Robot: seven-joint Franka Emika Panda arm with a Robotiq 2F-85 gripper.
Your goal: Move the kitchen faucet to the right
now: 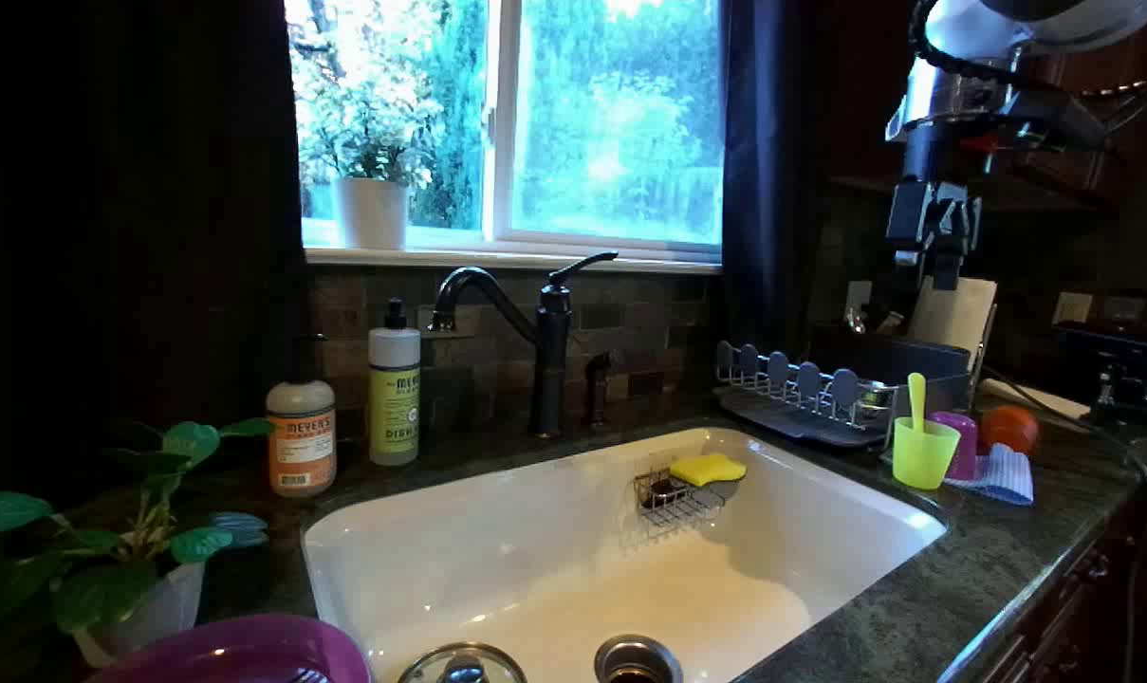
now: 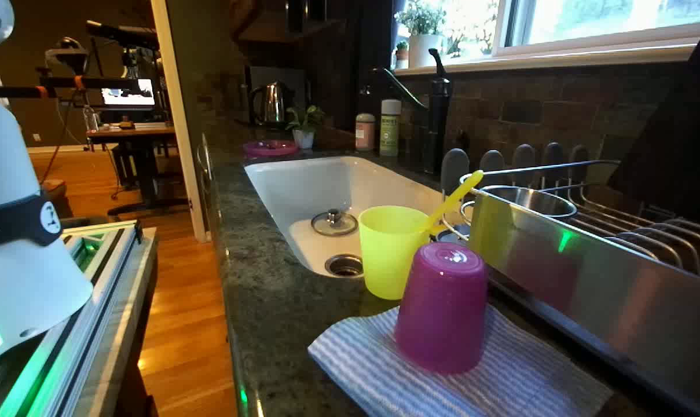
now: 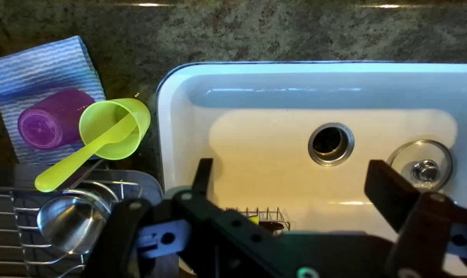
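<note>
Faucet (image 1: 550, 360), bronze-black metal, stands in an exterior view at twelve o'clock of the white sink (image 1: 421, 536), gooseneck (image 1: 471, 275) toward nine. In an exterior view its stem (image 2: 438, 124) is near-black, gooseneck tip indistinct. In the wrist view the black two-finger gripper (image 3: 293, 175) gapes wide, empty, partly hiding a wire basket (image 3: 270, 216).

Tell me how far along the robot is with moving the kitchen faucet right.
Nothing looks done: in an exterior view, the kitchen faucet points its spout leftward. Nothing is in hand: the gripper is open and empty, away from the faucet. Remaining, it seems: the reach, the contact and the whole swing right.
</note>
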